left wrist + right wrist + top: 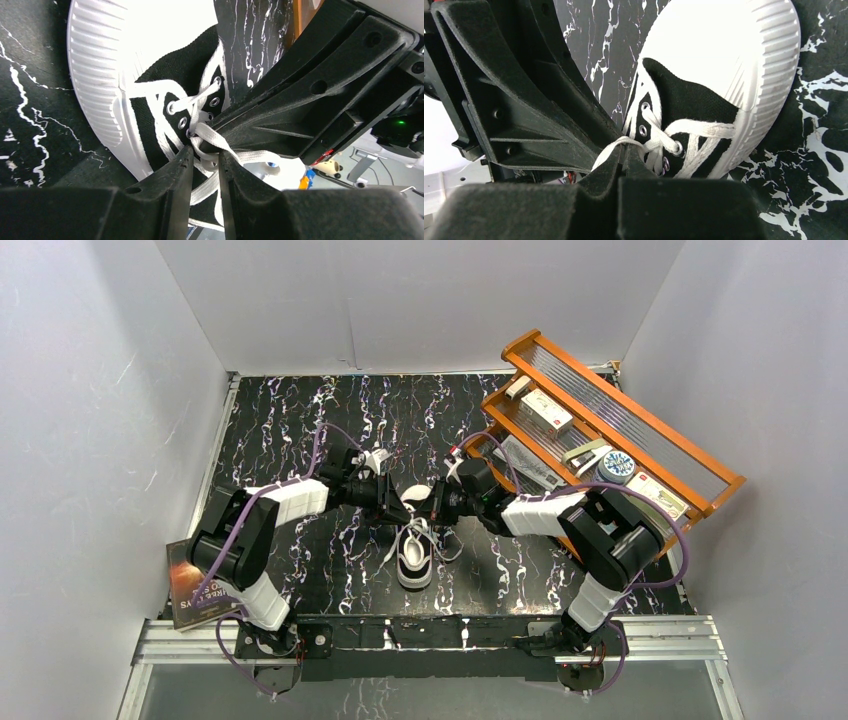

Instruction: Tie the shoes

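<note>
The shoe (415,562) is a small black sneaker with a white sole and toe cap, lying mid-table with its toe pointing away from the arm bases. Both grippers meet over its laces. My left gripper (400,502) (206,152) has a narrow gap between its jaws, and white lace strands (207,132) run through that gap just above the eyelets. My right gripper (432,505) (623,147) is shut, pinching a strand of lace (604,152) at its tips. The ribbed toe cap (97,75) (729,50) fills much of both wrist views.
An orange wooden rack (690,455) holding boxes and a round tin stands tilted at the back right, close to the right arm. A book (190,585) lies by the left arm's base. White walls enclose the black marbled table (300,430).
</note>
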Controlling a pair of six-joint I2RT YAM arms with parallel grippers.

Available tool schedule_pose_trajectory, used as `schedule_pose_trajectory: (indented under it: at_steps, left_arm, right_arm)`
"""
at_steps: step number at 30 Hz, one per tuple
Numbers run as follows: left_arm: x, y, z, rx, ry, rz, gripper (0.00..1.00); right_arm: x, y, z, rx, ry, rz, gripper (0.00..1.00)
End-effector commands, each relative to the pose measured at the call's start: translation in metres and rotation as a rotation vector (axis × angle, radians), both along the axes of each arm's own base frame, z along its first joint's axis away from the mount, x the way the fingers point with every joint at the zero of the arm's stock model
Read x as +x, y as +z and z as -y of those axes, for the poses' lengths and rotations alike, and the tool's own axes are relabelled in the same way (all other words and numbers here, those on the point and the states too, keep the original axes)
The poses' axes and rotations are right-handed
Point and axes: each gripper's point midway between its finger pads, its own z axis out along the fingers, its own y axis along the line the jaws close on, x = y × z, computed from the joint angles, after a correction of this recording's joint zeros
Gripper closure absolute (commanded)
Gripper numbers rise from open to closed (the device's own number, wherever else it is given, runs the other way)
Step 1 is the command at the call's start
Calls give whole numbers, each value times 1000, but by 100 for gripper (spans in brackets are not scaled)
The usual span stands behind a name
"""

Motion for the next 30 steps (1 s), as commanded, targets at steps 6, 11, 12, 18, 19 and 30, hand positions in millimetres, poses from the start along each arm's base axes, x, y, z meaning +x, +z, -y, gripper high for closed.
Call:
schedule_pose_trajectory:
  at_steps: [6, 11, 12, 18, 19, 30]
  left_arm:
    - [-4, 20, 13, -130, 41, 1, 85]
    - [2, 24, 11, -99, 46, 67, 100]
    - [3, 25, 10, -90, 43, 83, 100]
    - [-2, 29, 5, -77, 26, 146, 100]
    - [-2, 31, 4, -78, 29, 160, 100]
    - [-3, 35, -1, -83, 56, 229, 100]
  right_arm:
    - [0, 26, -6, 94, 10, 62, 100]
    - [-2, 29, -6, 104, 22, 72, 100]
    - [-3, 30, -6, 101, 28, 80, 100]
    - [-13, 27, 9, -9, 89, 108, 100]
    - [-14, 27, 13, -41, 95, 116, 99]
    - [-13, 34, 49, -234, 160, 233, 66]
